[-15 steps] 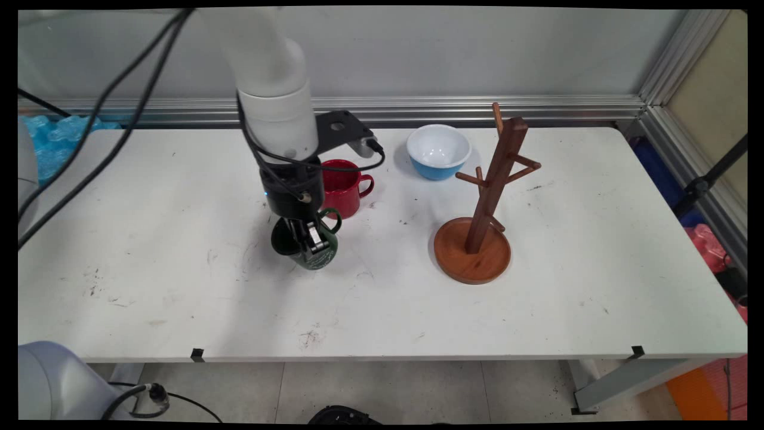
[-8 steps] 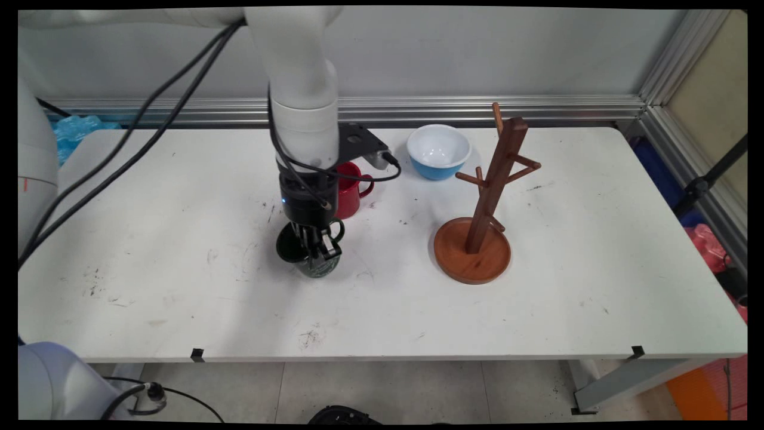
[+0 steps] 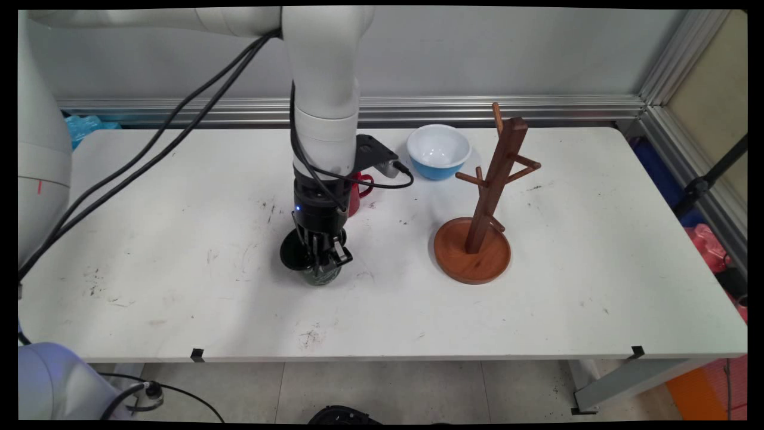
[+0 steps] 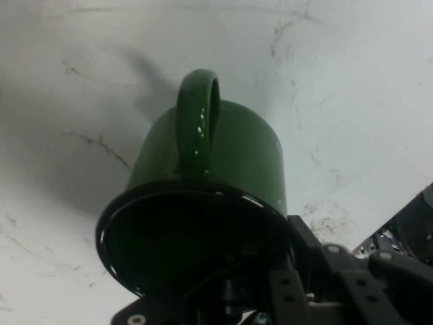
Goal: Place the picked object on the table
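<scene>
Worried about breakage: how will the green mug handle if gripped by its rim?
The green mug looks glazed and glossy, so probably slippery and chip-prone. Held at one wall by the tool, it may tilt. It seems rigid.

The black two-finger gripper (image 3: 323,261) points down, clamped on a dark green ceramic mug (image 3: 315,270) left of the brown wooden mug tree (image 3: 486,203). A red mug (image 3: 357,191) shows behind the arm; a blue-and-white bowl (image 3: 439,150) sits behind-left of the tree.

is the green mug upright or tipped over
Tipped. The green mug is tilted off vertical: in the main view its dark mouth faces sideways, left, rather than up. The end effector grips its rim.
</scene>
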`<control>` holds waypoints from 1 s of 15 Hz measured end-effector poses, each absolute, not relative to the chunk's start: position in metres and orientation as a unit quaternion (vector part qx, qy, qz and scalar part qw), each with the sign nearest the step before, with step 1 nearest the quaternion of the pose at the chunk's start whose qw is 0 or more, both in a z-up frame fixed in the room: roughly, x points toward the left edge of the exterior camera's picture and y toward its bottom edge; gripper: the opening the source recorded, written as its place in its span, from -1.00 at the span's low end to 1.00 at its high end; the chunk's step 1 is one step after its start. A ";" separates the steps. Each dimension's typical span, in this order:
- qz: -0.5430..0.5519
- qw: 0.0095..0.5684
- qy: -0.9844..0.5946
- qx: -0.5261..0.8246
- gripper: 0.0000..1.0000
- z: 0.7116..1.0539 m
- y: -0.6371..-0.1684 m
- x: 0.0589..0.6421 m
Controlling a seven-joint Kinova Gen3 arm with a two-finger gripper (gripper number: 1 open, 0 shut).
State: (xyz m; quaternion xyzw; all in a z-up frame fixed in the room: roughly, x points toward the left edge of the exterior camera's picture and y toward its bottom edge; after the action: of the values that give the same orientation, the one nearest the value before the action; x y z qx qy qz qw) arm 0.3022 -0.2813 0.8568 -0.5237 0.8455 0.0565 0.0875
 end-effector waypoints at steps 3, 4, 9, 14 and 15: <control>0.058 0.094 0.842 -0.528 -1.00 0.853 -0.284 0.299; 0.058 0.096 0.841 -0.529 -1.00 0.852 -0.285 0.298; 0.063 0.105 0.837 -0.533 -1.00 0.846 -0.288 0.293; 0.066 0.113 0.833 -0.537 -1.00 0.839 -0.292 0.290; 0.066 0.115 0.833 -0.538 -1.00 0.837 -0.293 0.290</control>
State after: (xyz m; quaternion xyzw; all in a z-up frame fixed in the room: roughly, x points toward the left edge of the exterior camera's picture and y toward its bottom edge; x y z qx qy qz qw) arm 0.2901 -0.2932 0.8374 -0.5379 0.8325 0.0660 0.1149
